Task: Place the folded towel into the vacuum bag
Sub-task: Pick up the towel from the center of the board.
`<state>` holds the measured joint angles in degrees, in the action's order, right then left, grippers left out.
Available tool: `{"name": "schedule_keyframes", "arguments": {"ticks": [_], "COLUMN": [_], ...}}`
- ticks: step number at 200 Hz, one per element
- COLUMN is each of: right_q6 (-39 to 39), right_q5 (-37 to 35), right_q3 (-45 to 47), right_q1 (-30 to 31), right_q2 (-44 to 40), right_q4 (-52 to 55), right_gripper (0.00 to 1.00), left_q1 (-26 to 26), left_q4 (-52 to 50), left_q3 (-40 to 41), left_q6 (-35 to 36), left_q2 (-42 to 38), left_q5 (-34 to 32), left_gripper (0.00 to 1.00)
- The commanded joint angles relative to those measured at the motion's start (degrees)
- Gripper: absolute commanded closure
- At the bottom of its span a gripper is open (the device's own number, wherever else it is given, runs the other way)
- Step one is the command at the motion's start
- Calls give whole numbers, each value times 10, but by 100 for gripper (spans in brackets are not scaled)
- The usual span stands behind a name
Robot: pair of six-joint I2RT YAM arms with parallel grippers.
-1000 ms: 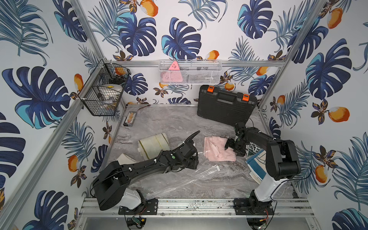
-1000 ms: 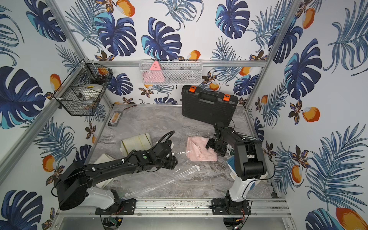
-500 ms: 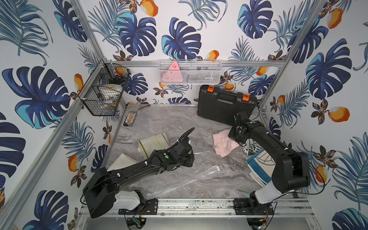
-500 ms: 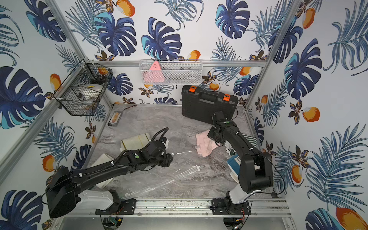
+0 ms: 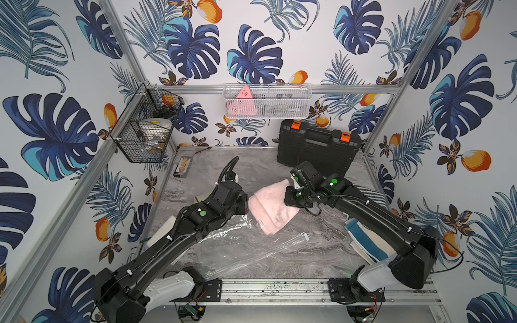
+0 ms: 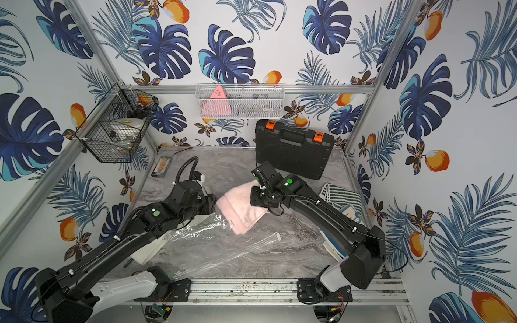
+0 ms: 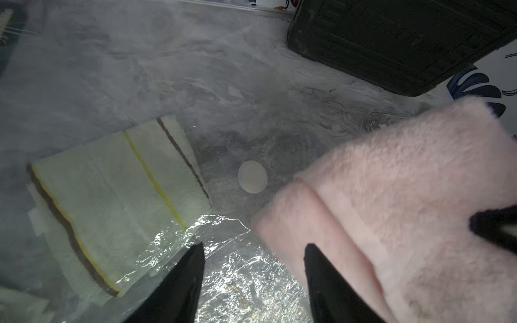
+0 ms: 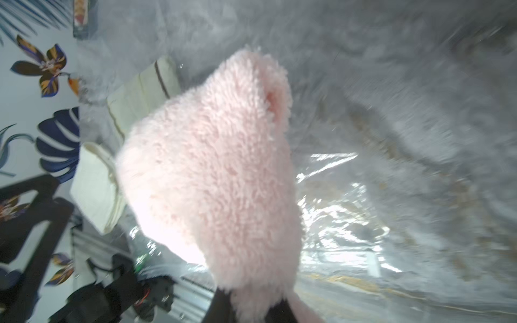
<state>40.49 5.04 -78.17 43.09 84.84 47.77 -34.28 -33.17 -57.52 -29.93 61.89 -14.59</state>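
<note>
right pincer pinching folded pink towel (by its edge), left pincer spread beside clear vacuum bag

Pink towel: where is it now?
In both top views the pink towel hangs mid-table from the right hand, next to the left hand, above the vacuum bag's far edge.

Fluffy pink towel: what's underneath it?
Under the fluffy pink towel: grey marble tabletop and the edge of the clear crinkly vacuum bag. The spot directly beneath is covered.
</note>
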Motion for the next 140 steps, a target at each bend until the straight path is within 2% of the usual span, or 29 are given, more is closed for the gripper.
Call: {"name": "schedule_keyframes", "arguments": {"ticks": [1, 10, 21, 33, 43, 55, 74, 84, 121, 140], "right_q6": [45, 27, -2, -23, -31, -43, -55, -56, -28, -6], "right_q5": [91, 61, -5, -126, -198, -256, -277, -281, -305, -294], "right_q3": [68, 85, 91, 93, 92, 94, 94, 88, 48, 43], "right_q1": [-8, -11, -11, -8, -8, -6, 2, 12, 77, 102], "right_q2": [3, 21, 47, 83, 110, 118, 105, 104, 138, 144], "right_q4": [-97, -93, -58, -5, 32, 50, 47, 45, 73, 60], "right_gripper": [97, 97, 97, 98, 99, 99, 98, 97, 94, 92], "left_q1": [4, 3, -8, -42, -66, -75, -77, -78, -82, -87], "left_q4": [-22, -5, 38, 49, 86, 149, 305, 374, 516, 541], "left_q3": [-4, 5, 24, 27, 45, 82, 163, 186, 199, 200], "left_q6": [23, 29, 48, 50, 39, -9, -92, -107, -134, -137], "left_q2": [2, 9, 26, 56, 77, 97, 124, 151, 266, 310], "left_q5": [-12, 13, 93, 123, 157, 197, 248, 254, 274, 277], "left_gripper": [38, 42, 49, 52, 53, 55, 58, 59, 64, 65]}}
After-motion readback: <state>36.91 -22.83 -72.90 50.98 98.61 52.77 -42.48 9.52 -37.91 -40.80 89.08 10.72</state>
